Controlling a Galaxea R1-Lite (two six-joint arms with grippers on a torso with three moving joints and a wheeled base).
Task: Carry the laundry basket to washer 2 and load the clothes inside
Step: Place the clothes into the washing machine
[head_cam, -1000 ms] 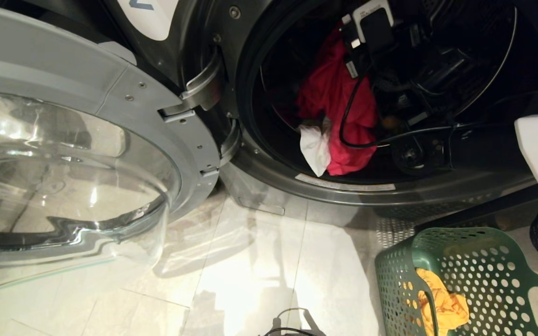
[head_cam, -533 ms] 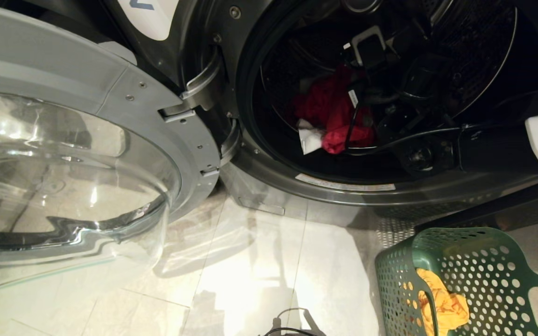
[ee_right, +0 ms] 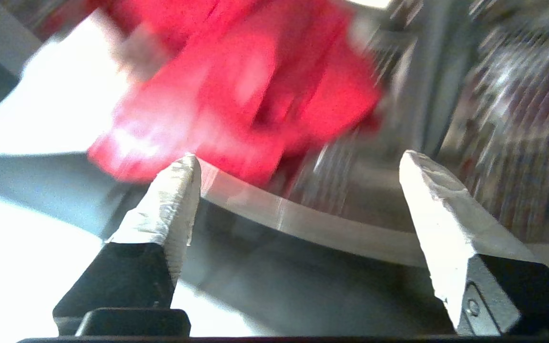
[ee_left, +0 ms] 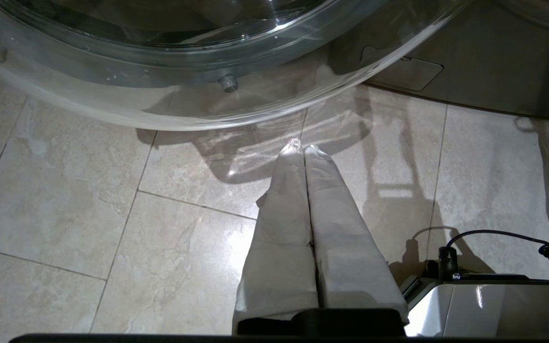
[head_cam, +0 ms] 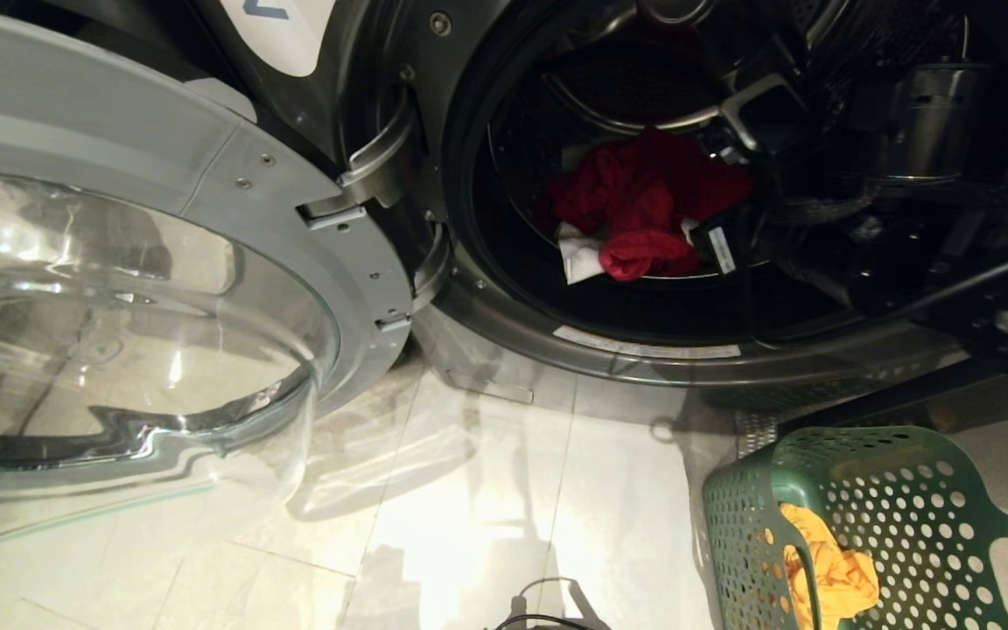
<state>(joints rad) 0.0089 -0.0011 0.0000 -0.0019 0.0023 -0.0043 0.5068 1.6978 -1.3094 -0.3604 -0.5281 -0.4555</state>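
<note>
Washer 2 (head_cam: 504, 341) stands with its door open, part of its blue-numeral label (head_cam: 281, 22) showing at the top. A pink-red garment (head_cam: 644, 197) and a white one (head_cam: 578, 258) lie loose in the drum. My right gripper (head_cam: 731, 175) is inside the drum mouth, just right of them. In the right wrist view the right gripper (ee_right: 298, 159) is open and empty, with the red garment (ee_right: 236, 90) beyond its fingertips. The green laundry basket (head_cam: 906, 472) sits on the floor at lower right and holds a yellow-orange garment (head_cam: 828, 569). My left gripper (ee_left: 303, 148) hangs shut over the tiles.
The washer's round glass door (head_cam: 145, 289) is swung open to the left and juts out low over the tiled floor (head_cam: 469, 507). A black cable (head_cam: 548, 604) and part of my base (ee_left: 493, 305) lie at the near edge.
My right gripper has opened and let go of the red and white garments, which dropped into the drum. The right arm has swung to the right and its white cover has left the view.
</note>
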